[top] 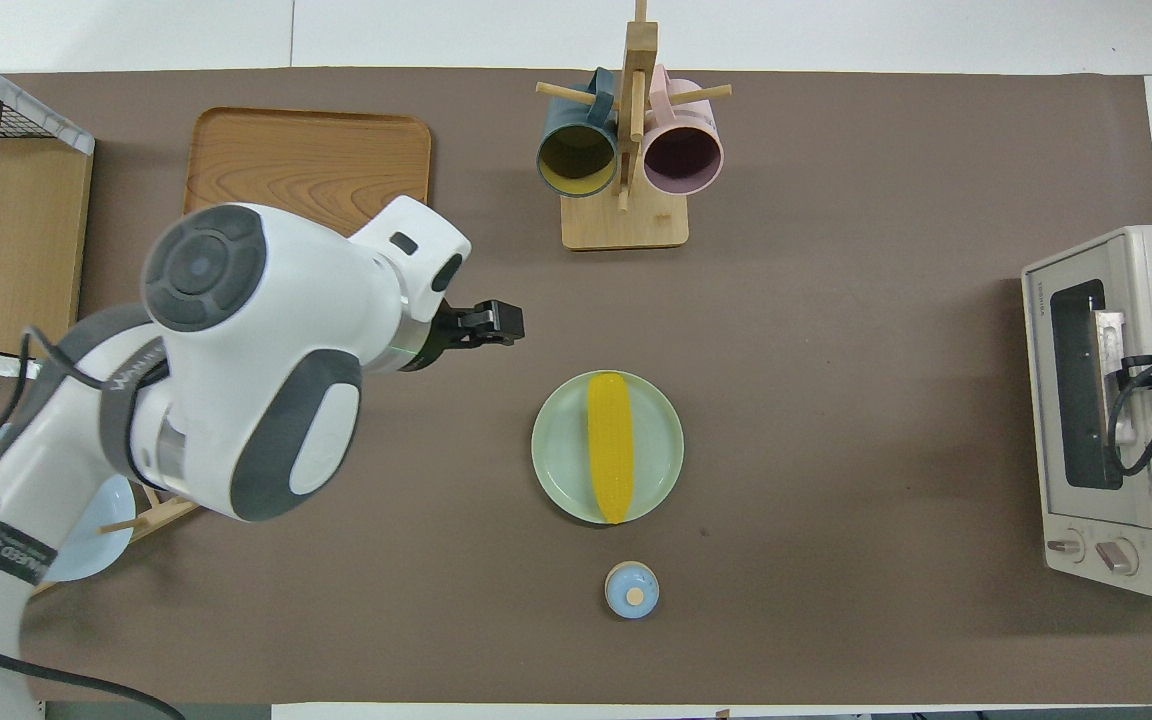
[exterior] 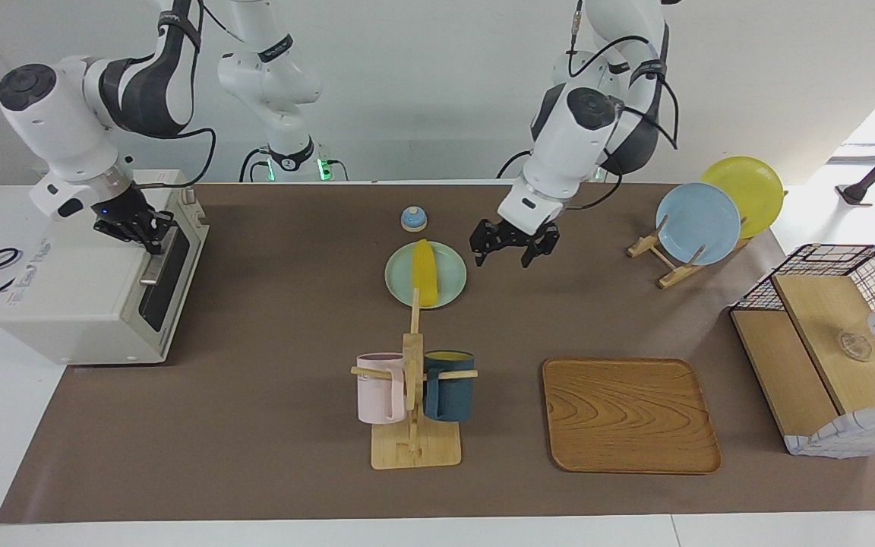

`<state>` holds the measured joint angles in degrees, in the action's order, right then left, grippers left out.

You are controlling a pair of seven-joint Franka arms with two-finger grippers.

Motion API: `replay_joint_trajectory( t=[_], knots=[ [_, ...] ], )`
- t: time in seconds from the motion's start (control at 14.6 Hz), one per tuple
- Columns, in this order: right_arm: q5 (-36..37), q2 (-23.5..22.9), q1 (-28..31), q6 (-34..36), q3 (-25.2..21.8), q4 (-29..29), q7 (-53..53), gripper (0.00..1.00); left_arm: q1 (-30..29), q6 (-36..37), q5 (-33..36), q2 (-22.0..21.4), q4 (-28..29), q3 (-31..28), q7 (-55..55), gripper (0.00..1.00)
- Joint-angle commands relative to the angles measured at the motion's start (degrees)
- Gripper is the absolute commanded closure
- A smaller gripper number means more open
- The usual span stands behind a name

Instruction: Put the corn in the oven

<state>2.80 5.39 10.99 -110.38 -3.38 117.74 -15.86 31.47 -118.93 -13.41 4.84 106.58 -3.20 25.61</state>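
Facing view: we see the corn (exterior: 424,272) lying on a plate (exterior: 401,282); left tool (exterior: 514,243) spread beside it, right tool (exterior: 150,232) at the oven (exterior: 96,292) handle, closure indiscernible. We judge the rounded cob may roll from a pinch.

Bright, even indoor light, soft shadows, both views mostly sharp.

The brown table mat (exterior: 255,425) is evenly lit; the wooden mug rack (exterior: 412,395) with a pink and a dark blue mug throws only a faint shadow beside its base. Daylight blows out the corner above the wire-and-wood shelf (exterior: 825,334) in the facing view. In the overhead view the white left arm (top: 236,400) close to the camera looks soft and oversized, and the boxy off-white toaster oven (top: 1116,420) shows mild glare on its top.
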Motion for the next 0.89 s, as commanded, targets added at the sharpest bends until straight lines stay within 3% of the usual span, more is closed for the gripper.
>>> replay_joint_trajectory(
  t=[0.0, 0.34, 0.48, 0.82],
  knots=[
    [-0.51, -0.2, 0.09, -1.07, 0.13, 1.27, -0.85, 1.0, -6.75, 3.61, 1.97, -2.99, -0.41, 0.56, -4.67, 0.0],
    [-3.5, -1.69, -6.23, -1.94, 0.13, 1.97, 5.46, 1.0, -15.38, 11.07, 7.78, -4.23, -5.15, 0.48, -10.93, 0.0],
    [-3.59, -2.57, -8.78, -6.31, 0.21, 4.41, 7.94, 1.0, -18.45, 14.05, 11.46, -4.4, -7.43, 0.47, -11.02, 0.0],
    [-6.48, -7.05, -9.23, -13.45, 0.3, 7.07, 8.74, 1.0, -22.33, 17.06, 11.57, -4.93, -7.35, 0.56, -18.57, 0.0]
  ],
)
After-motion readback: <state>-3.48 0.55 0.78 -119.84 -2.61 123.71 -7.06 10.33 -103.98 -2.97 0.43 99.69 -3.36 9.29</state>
